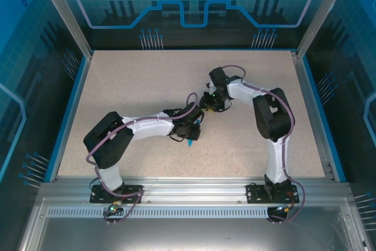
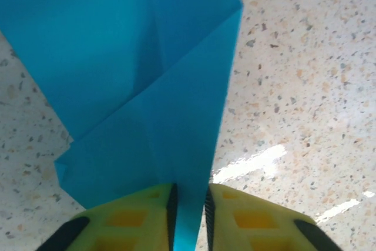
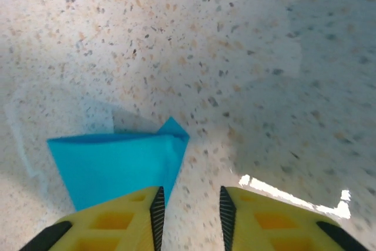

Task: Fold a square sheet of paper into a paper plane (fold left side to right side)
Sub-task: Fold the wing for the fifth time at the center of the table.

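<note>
- Left claw [image 2: 189, 218] was closing on the near edge of the paper [image 2: 135, 86]. The creased sheet ran straight ahead from the jaws, over the surface [image 2: 305, 74].
- Right claw [image 3: 191, 207] was released and held nothing. The paper's pointed corner lay just ahead and to its left.
- The left arm was nearer, so it probably carried the fold.

- Paper [image 2: 135, 74] near the middle of the tabletop [image 1: 129, 86].
- Left gripper [image 2: 189, 195] at the paper's near end, with the paper between its fingers.
- Right gripper [image 3: 191, 201] behind and to the right, the paper left of its gap.
</note>
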`<state>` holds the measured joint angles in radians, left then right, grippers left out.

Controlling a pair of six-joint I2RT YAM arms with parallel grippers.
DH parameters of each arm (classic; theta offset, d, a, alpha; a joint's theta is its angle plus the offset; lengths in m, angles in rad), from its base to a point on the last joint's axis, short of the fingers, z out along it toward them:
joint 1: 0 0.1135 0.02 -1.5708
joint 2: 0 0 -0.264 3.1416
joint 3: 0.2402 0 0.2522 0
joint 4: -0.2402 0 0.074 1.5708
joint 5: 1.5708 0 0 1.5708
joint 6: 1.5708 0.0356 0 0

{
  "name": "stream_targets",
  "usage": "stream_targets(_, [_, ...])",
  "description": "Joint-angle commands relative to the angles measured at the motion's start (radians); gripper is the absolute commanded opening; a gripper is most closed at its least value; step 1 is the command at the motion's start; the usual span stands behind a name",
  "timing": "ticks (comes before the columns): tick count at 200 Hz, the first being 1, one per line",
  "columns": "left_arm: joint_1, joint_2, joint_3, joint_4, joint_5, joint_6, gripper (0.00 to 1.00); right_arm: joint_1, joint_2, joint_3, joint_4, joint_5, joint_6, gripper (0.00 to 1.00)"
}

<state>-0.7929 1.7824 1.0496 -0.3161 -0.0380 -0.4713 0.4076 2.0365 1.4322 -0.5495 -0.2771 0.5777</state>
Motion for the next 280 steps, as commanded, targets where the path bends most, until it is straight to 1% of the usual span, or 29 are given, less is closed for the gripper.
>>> stream_targets(1, [0.027, -0.052, -0.041, 0.062, 0.073, -0.009, 0.16, -0.034, -0.114, -0.057, 0.036, -0.029, -0.026, 0.37])
stream_targets(9, [0.036, -0.058, -0.056, 0.08, 0.089, -0.016, 0.14, -0.041, -0.142, -0.089, 0.049, -0.037, -0.03, 0.39])
stream_targets(43, [0.074, -0.095, -0.117, 0.18, 0.189, -0.026, 0.09, -0.061, -0.23, -0.208, 0.106, -0.094, -0.048, 0.41])
stream_targets(57, [0.088, -0.11, -0.139, 0.227, 0.235, -0.033, 0.08, -0.061, -0.252, -0.256, 0.156, -0.15, -0.046, 0.41])
stream_targets(78, [0.121, -0.121, -0.175, 0.287, 0.285, -0.063, 0.05, -0.053, -0.269, -0.323, 0.249, -0.227, -0.01, 0.39])
stream_targets(86, [0.134, -0.125, -0.195, 0.317, 0.308, -0.079, 0.04, -0.046, -0.268, -0.339, 0.273, -0.24, 0.002, 0.38])
stream_targets(101, [0.161, -0.132, -0.233, 0.379, 0.351, -0.11, 0.04, -0.03, -0.264, -0.361, 0.311, -0.26, 0.02, 0.33])
stream_targets(112, [0.176, -0.132, -0.251, 0.406, 0.375, -0.124, 0.03, -0.021, -0.26, -0.371, 0.331, -0.264, 0.032, 0.32])
stream_targets(145, [0.21, -0.123, -0.288, 0.474, 0.424, -0.155, 0.02, 0.007, -0.236, -0.384, 0.408, -0.308, 0.08, 0.31])
stream_targets(187, [0.247, -0.097, -0.318, 0.534, 0.468, -0.174, 0.02, 0.048, -0.184, -0.362, 0.461, -0.323, 0.121, 0.3])
stream_targets(280, [0.275, -0.032, -0.34, 0.586, 0.484, -0.19, 0.01, 0.1, -0.065, -0.28, 0.484, -0.331, 0.162, 0.29])
